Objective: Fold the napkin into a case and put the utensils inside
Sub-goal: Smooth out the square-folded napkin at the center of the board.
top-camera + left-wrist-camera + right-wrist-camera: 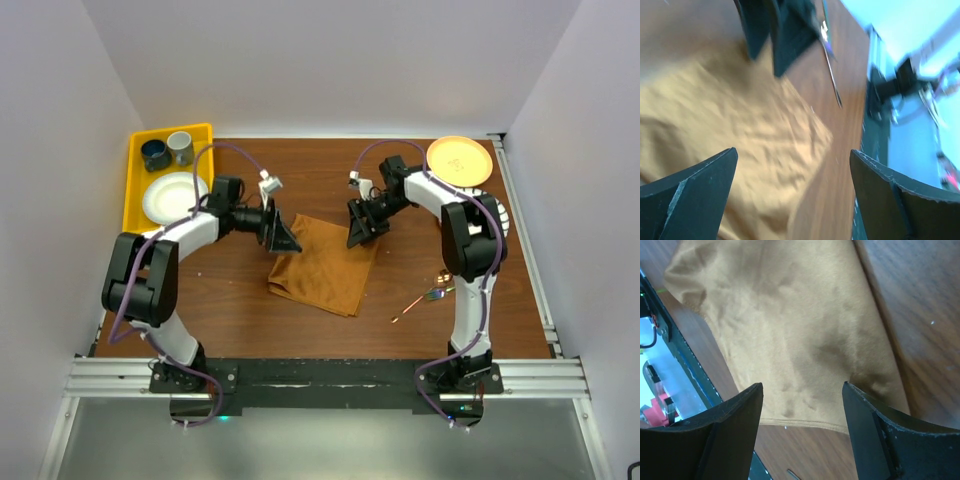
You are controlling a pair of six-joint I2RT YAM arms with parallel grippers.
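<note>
The rust-brown napkin [325,265] lies folded flat in a rough rectangle at the table's middle, and no narrow case shape shows. My left gripper [285,236] hovers open over its upper left corner. The right gripper [358,232] stands open above the upper right corner. In the left wrist view the napkin [740,130] spreads under the open left gripper [794,165], with nothing between the fingers. In the right wrist view the napkin's hemmed edge [790,315] lies below the open right gripper [802,390], which is also empty. The utensils [425,298] lie on the wood right of the napkin; they also show in the left wrist view [832,75].
A yellow tray [135,190] at the back left holds two mugs [168,150] and a white plate [172,196]. An orange plate [460,160] sits at the back right corner. White walls enclose the table on three sides.
</note>
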